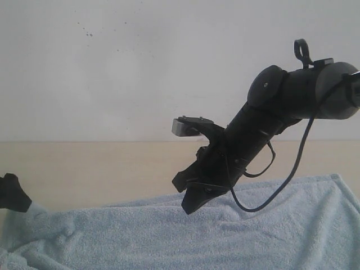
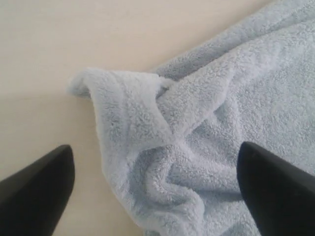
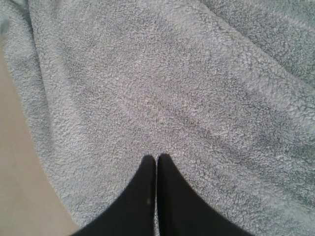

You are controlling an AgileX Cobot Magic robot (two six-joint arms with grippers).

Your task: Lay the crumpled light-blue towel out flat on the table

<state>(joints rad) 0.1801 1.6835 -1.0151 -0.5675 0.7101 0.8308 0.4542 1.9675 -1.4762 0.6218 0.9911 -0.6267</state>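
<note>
The light-blue towel point(image 1: 225, 230) lies across the near part of the beige table point(image 1: 84, 169), fairly smooth on the right and bunched at the left. In the left wrist view a folded-over corner and twisted wrinkles of the towel point(image 2: 162, 142) sit between the wide-apart black fingers of my left gripper point(image 2: 155, 147), which is open and holds nothing. In the exterior view only a black part of my left gripper point(image 1: 12, 192) shows, at the towel's left end. My right gripper point(image 3: 156, 157) is shut with nothing between its fingers. Its tip point(image 1: 191, 207) hovers well above the towel.
The white speckled wall point(image 1: 140, 56) rises behind the table. Bare table shows beyond the towel's far edge and beside its left corner point(image 2: 59, 59). The right arm point(image 1: 264, 112) slants down from the upper right, with a cable loop point(image 1: 281, 188) hanging under it.
</note>
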